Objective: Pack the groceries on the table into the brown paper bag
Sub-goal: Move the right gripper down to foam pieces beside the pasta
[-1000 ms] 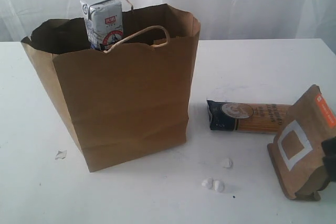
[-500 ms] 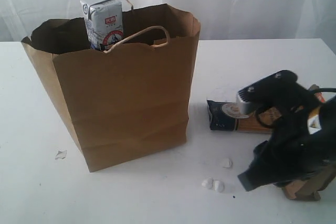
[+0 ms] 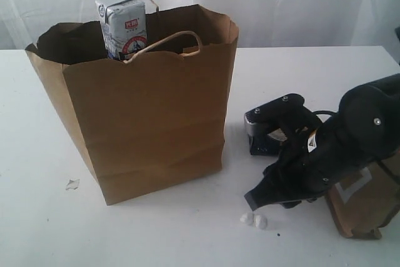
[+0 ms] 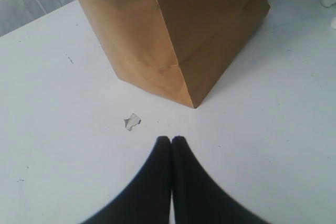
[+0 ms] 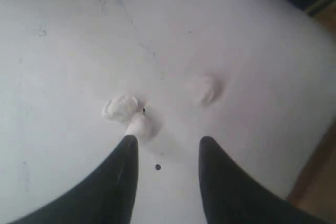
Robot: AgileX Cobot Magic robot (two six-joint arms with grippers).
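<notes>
Exterior view: the brown paper bag [image 3: 150,110] stands open on the table [image 3: 37,217]. 1 white-blue carton [image 3: 123,26] sits upright inside it, its top above the rim. The spaghetti packet [image 3: 259,145] and the brown pouch [image 3: 365,207] lie outside the bag to its right, both partly hidden by the right arm. The right gripper [image 3: 255,199] hangs just above 2 crumbs [image 3: 254,219].

Left wrist view: the left gripper [image 4: 171,141] is pressed closed and empty, near the bag's corner [image 4: 178,30] and a paper scrap [image 4: 132,121].

Right wrist view: the right gripper [image 5: 168,142] has its jaws apart with nothing between them, 1 fingertip beside the crumbs [image 5: 126,108].

Since 1 second ago the right arm has swung in from the edge, covering most of the packet and pouch. The bag and carton are unmoved.
</notes>
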